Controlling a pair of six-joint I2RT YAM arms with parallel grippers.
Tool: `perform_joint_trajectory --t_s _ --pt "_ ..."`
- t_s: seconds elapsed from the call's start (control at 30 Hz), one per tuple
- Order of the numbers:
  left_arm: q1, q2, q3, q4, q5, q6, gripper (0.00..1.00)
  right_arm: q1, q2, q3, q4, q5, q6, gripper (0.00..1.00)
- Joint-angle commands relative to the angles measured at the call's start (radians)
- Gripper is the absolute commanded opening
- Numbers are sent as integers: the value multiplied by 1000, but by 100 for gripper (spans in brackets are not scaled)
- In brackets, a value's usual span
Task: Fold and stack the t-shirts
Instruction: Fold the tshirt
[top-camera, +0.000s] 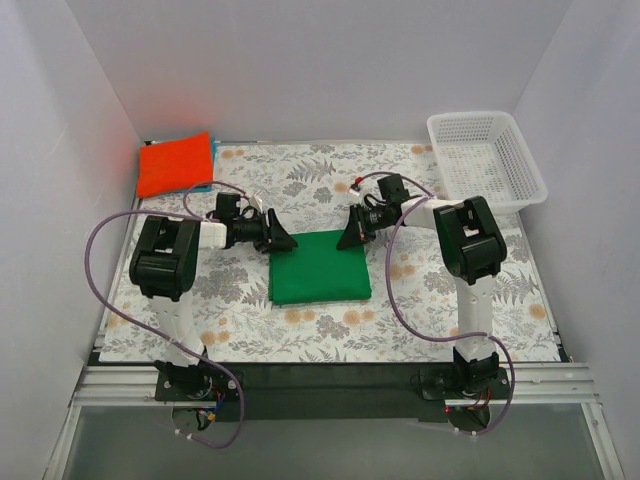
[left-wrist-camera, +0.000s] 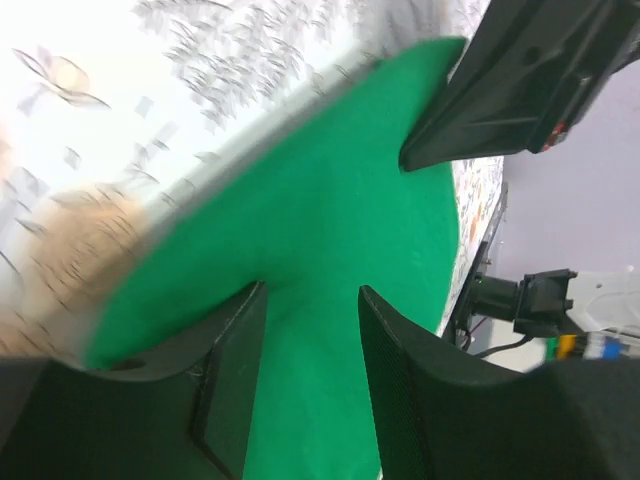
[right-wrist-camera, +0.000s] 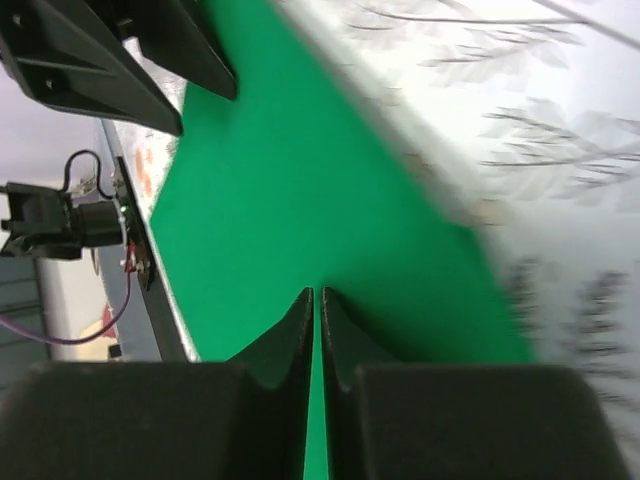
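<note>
A bright green t-shirt (top-camera: 319, 266) lies folded into a flat rectangle at the middle of the table. My left gripper (top-camera: 285, 241) is at its far left corner, open, with both fingers (left-wrist-camera: 235, 370) low over the green cloth (left-wrist-camera: 310, 230). My right gripper (top-camera: 348, 238) is at the far right corner. Its jaws are closed to a thin slit just over the green cloth (right-wrist-camera: 300, 180). An orange-red t-shirt (top-camera: 175, 163) lies folded at the far left. A sliver of a blue one (top-camera: 206, 186) shows under it.
A white plastic mesh basket (top-camera: 487, 157) stands at the far right corner. A floral cloth (top-camera: 320, 325) covers the table. White walls close in the back and both sides. Purple cables loop beside each arm.
</note>
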Motion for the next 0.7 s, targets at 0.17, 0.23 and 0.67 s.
perform_joint_trajectory --t_s 0.17,0.23,0.67 --pt "42 240 220 36 -30 18 33 -84 164 130 54 75 -55 5" --pt "67 282 270 13 -17 20 31 -105 176 159 52 64 -48 5" --pt "-10 -82 64 89 127 -121 15 -74 -183 -97 253 -86 267 1"
